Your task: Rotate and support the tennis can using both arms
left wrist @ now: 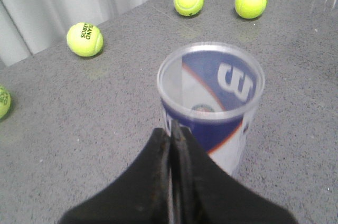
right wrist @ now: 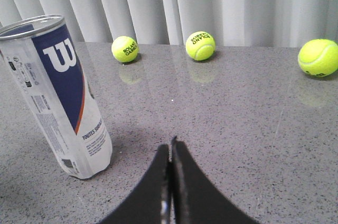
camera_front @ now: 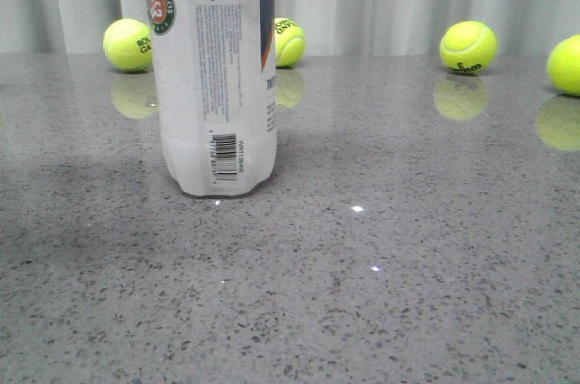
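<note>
While the tennis can [camera_front: 216, 67] stands upright on the grey speckled table [camera_front: 408, 266], neither arm has hold of it. We note the left gripper [left wrist: 173, 129] poised above and just beside the can's open mouth, fingers pressed together, nothing between them; whether they touch the rim we cannot tell. The right gripper [right wrist: 171, 147] sits lower and well apart from the can, off toward its navy side, jaws likewise closed on nothing. The left wrist view looks down into the can at a slant: the label shows through the clear wall and no ball is seen inside, so we judge it empty. Empty means light and top-heavy for its narrow base, easily tipped by a bump. The wall looks like thin, smooth plastic, likely slick and liable to dent under a hard squeeze; the metal rim and the moulded bottom look stiffer. We would open both grippers first, take it across the body at mid-height with one, gently, and steady it near the base or rim with the other. Four tennis balls [camera_front: 468, 46] lie beyond the can, well apart from it, out of the way.
</note>
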Robot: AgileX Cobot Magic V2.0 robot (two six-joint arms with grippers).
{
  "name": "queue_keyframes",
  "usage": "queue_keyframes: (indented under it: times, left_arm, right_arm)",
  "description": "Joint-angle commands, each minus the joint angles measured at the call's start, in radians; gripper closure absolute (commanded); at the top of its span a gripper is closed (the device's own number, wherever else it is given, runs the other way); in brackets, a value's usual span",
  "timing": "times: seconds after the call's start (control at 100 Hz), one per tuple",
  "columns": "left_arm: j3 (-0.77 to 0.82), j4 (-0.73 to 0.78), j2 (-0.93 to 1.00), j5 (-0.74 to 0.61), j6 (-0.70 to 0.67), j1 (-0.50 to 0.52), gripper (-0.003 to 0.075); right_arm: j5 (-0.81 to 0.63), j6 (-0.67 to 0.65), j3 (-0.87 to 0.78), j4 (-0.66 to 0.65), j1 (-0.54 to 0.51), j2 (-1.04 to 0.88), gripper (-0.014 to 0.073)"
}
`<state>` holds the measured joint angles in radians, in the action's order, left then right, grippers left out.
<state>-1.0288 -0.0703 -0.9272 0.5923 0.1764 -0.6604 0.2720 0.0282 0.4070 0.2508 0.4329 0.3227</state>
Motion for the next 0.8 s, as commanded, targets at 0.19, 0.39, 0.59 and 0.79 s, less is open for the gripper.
queue_keyframes:
  times: [0.19, 0.39, 0.59, 0.79]
  left_arm:
    - [0.294, 0.006, 0.272, -0.217, -0.015, -0.003, 0.0738]
    - [0.442, 0.011, 0.387, -0.192, -0.021, 0.021, 0.0739]
    - [0.562, 0.011, 0.488, -0.305, -0.021, 0.111, 0.0739]
    - [0.654, 0.011, 0.589, -0.372, -0.023, 0.252, 0.0739]
  right_arm:
    - [-0.084, 0.009, 0.025, 0.006, -0.006, 0.006, 0.0662]
    - [-0.084, 0.009, 0.025, 0.006, -0.006, 0.006, 0.0662]
    - [-0.084, 0.009, 0.025, 0.006, -0.006, 0.006, 0.0662]
    - [-0.084, 0.009, 0.025, 0.006, -0.006, 0.006, 0.0662]
